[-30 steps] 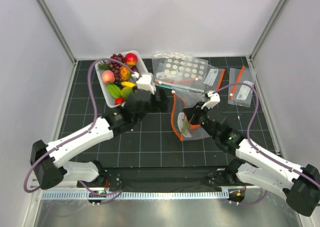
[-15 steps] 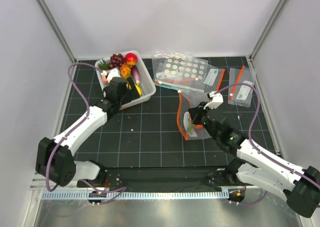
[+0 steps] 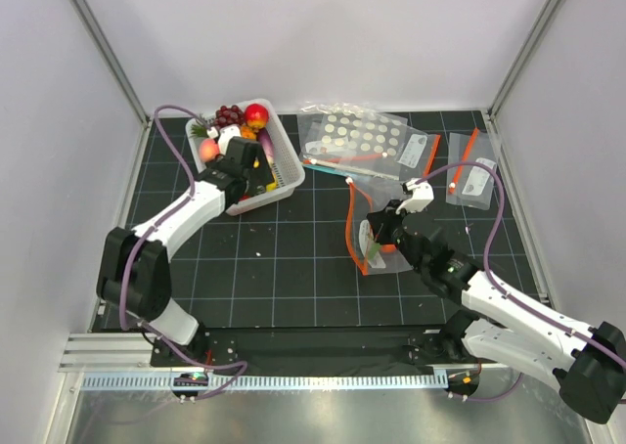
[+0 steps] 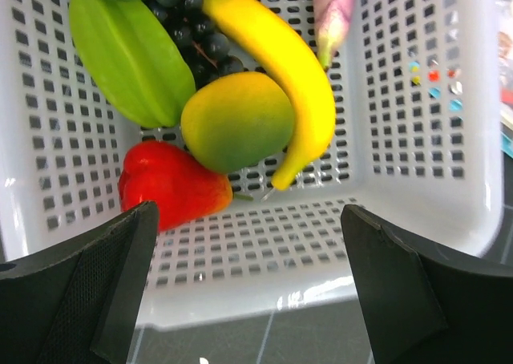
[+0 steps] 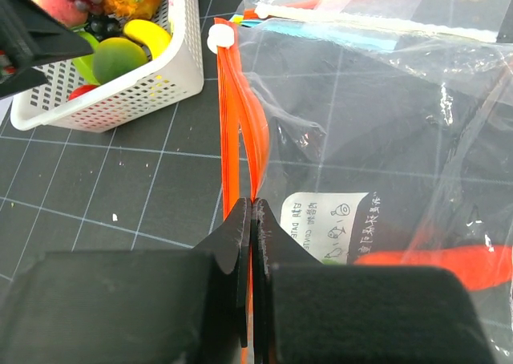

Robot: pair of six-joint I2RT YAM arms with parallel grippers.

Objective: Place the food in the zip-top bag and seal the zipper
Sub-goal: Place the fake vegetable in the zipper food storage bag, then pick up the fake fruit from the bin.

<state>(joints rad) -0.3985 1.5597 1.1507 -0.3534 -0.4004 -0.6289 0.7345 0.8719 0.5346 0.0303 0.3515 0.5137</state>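
The food lies heaped in a white slotted basket (image 4: 401,99). A yellow banana (image 4: 280,67) curves over a green-yellow mango (image 4: 236,119), and a glossy red piece (image 4: 172,184) sits by the near wall. A long green piece (image 4: 128,51) and dark grapes (image 4: 188,19) lie behind, with a pink peach (image 3: 209,149) at the left end. The clear, crinkly zip-top bag (image 5: 361,163) is held up above the desk (image 3: 293,268), well apart from the basket. Its orange-red zipper (image 5: 236,131) stands on edge with its two strips bowed slightly apart, and one strip is pinched near its middle in the right hand (image 5: 251,212).
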